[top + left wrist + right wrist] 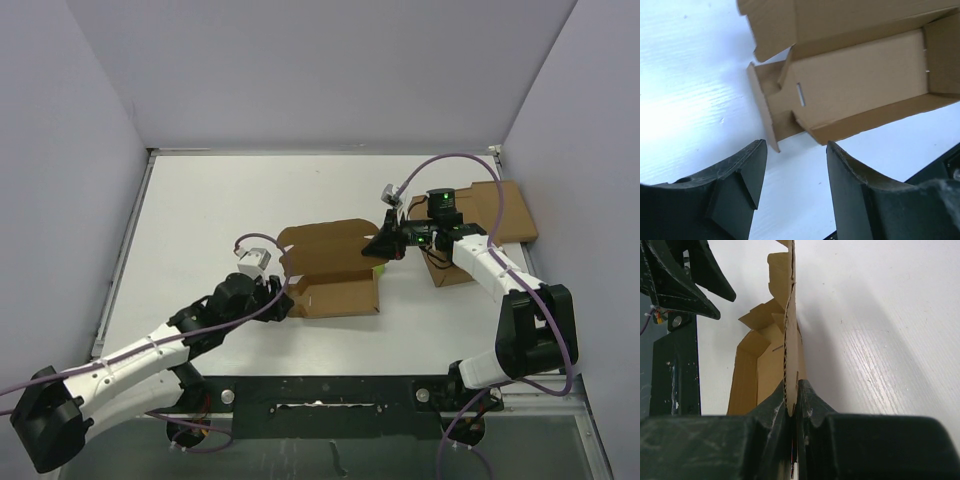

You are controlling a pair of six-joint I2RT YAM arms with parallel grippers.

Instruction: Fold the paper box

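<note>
You see the paper box [330, 268] lying near the middle of the white table [200, 210]. It is half formed: the long walls stand up and the flaps at its left end are open. Your right gripper [791, 402] is pressed together on the right edge of the large raised lid at the back of the box. In the right wrist view the thin cardboard edge sits between the two fingers and rises straight away from them. Your left gripper [796, 170] is spread wide, and nothing is between its fingers [742, 180]. It is just beside the left end of the box, close to the loose end flaps, but it does not touch the cardboard. Behind your right arm a larger flat cardboard slab [505, 210] lies on the table, apart from the box.
</note>
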